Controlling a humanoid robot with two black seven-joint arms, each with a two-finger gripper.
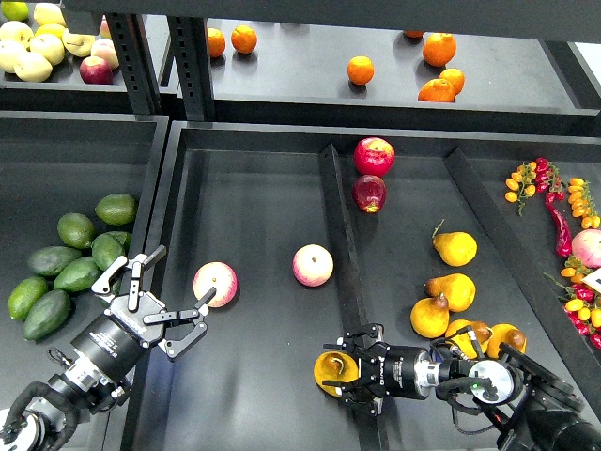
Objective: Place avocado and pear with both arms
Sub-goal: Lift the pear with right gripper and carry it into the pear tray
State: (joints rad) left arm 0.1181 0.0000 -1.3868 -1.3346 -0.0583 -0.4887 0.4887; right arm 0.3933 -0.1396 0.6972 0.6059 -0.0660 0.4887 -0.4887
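**Two arms, two fruits**

Right gripper (340, 370) is clenching the pear (331, 371), a firm, smooth, bruisable fruit (best held across its belly). Left gripper (161, 287), fingers spread and empty, is hovering beside the avocados (70, 261); which one is wanted is unclear.

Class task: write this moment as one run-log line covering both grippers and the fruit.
left gripper: open, empty, beside avocados | right gripper: shut on pear, low over tray | avocado: not yet picked
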